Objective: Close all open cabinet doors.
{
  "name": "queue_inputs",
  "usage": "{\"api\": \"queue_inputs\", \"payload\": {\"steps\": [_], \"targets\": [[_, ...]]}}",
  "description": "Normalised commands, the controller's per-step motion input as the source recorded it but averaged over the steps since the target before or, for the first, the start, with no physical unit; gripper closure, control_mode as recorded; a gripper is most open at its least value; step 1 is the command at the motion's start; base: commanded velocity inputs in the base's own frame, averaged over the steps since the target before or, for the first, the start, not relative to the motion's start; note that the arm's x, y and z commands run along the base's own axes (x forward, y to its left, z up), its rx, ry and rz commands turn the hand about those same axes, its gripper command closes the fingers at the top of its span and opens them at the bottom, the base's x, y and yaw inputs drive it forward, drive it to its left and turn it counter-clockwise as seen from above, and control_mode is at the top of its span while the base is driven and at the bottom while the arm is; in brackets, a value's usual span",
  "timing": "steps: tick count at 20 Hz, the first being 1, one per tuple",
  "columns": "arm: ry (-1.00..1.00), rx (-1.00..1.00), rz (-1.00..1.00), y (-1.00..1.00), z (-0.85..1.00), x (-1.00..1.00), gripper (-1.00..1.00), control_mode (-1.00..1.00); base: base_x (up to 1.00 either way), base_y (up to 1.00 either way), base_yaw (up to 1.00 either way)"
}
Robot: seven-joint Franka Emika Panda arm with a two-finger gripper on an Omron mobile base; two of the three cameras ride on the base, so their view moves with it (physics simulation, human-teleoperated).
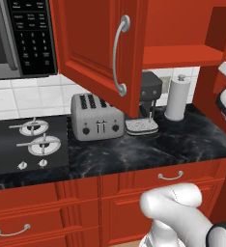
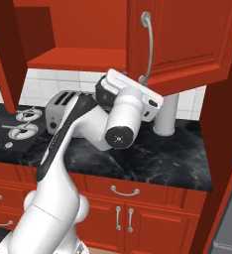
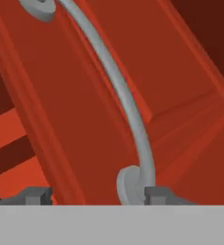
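Hand view: the tool [image 3: 95,195] has its two dark fingertips set apart, one at 7 o'clock and one at 5 o'clock of the frame, so it stands open and grips nothing. The right fingertip [image 3: 157,194] sits just beside the lower mount of the curved silver bar handle [image 3: 126,95]; whether it touches the mount cannot be told. The handle runs from 12 o'clock down to 6 o'clock across the glossy red cabinet door with raised inner panel [image 3: 75,110]. At 8 o'clock, past the door's edge, a strip of the open cabinet's interior shows.

Right base view: the white arm reaches up from 7 o'clock, and its hand [image 2: 133,92] is just under the lower end of that same handle [image 2: 147,47]. This door [image 2: 182,39], at 1 o'clock, hangs swung out from the cabinet. A second open red door [image 2: 6,54] shows edge-on at 10 o'clock, with the open red shelf [image 2: 78,57] between the two. The fingertips are hidden by the hand here.

Left base view: the second door [image 1: 98,53] faces the camera at 12 o'clock, swung open, handle [image 1: 119,55] visible. Below it on the black marble bench [image 1: 182,142] stand a silver toaster [image 1: 95,117], a dark coffee machine [image 1: 148,103] and a white paper-towel roll [image 1: 177,99]. A black stovetop [image 1: 28,144] lies at 9 o'clock, and a microwave [image 1: 21,36] hangs at 11 o'clock.
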Motion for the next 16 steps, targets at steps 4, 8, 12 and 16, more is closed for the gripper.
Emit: {"api": "queue_inputs", "payload": {"steps": [4, 8, 12, 16], "targets": [[-0.07, 0.11, 0.14, 0.00, -0.04, 0.55, -1.00, -1.00, 0.00, 0.00, 0.00], [-0.09, 0.09, 0.09, 0.00, -0.05, 0.61, -1.00, -1.00, 0.00, 0.00, 0.00], [-0.06, 0.08, 0.04, 0.00, 0.00, 0.74, -1.00, -1.00, 0.00, 0.00, 0.00], [0.00, 0.05, 0.00, 0.00, 0.00, 0.91, -1.00, -1.00, 0.00, 0.00, 0.00]]}}
